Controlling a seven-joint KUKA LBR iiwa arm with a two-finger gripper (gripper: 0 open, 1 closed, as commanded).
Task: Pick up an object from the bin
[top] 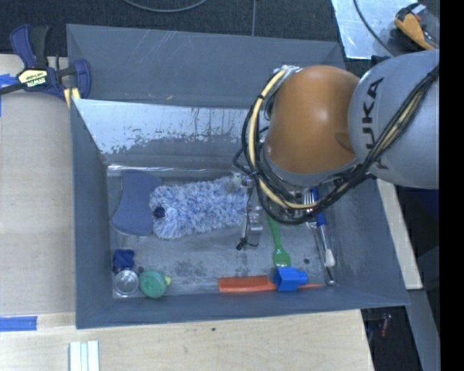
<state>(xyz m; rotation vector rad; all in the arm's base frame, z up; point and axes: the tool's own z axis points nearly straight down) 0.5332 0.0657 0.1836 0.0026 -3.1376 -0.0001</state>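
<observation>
bin (216,130): grey metal, back wall scratched
my gripper (250,234): low, beside fuzzy blue-white mitt (197,207)
grip state: can't tell

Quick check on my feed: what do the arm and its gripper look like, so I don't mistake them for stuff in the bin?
The arm is a thick, rounded silver-grey tube with dark KUKA lettering on it. Its wrist wears a smooth orange-brown dome cover, ringed by looping black and yellow cables. Under that is a small, slim grey metal gripper.
</observation>
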